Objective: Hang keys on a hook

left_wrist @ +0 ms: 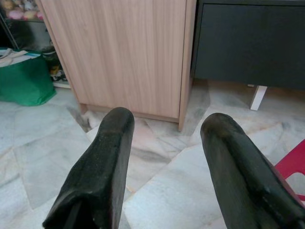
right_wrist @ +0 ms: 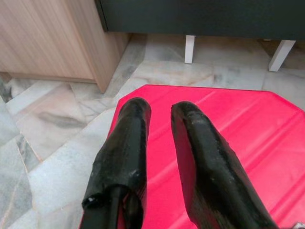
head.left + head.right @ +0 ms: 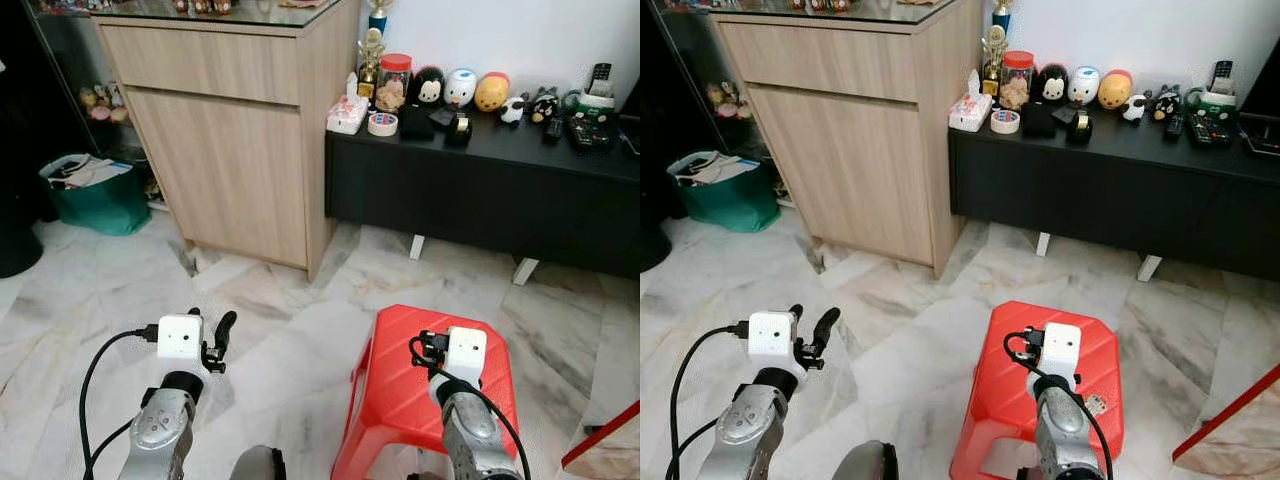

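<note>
While standing on a pale, grey-veined marble floor point(image 3: 300, 300), holds both silver arms forward and low. Carries the left gripper point(image 3: 210, 320) above bare floor on the near left, with its two black fingers point(image 1: 107, 157) spread wide apart and nothing between them. Points it toward the near right corner of a tall light-wood cabinet point(image 3: 230, 150) at the far left. Hangs the right gripper point(image 2: 159, 107) just over the top of a red plastic stool point(image 3: 400, 370) on the near right. Has those fingers parted by a narrower gap and empty.

Shows a small pale metallic thing point(image 3: 1095, 403) lying on the stool's near right part, just beside the right arm. Too small to tell whether these are the keys, and cannot tell where any hook is.

Beyond the stool, shows a long low black sideboard point(image 3: 480, 190) on white feet, standing just beside the cabinet's right side. Bears a row of small things along its top:
- a white tissue pack point(image 3: 347, 113) and a roll of tape point(image 3: 382, 123) at the left end
- a gold trophy point(image 3: 371, 55) and a red-lidded jar point(image 3: 393, 80) behind them
- round toy figures further right
- a cordless phone handset point(image 3: 598, 80) at the far right

Shows a green bag point(image 3: 90, 200) stuffed with papers on the floor at the far left — near the cabinet's left side.
</note>
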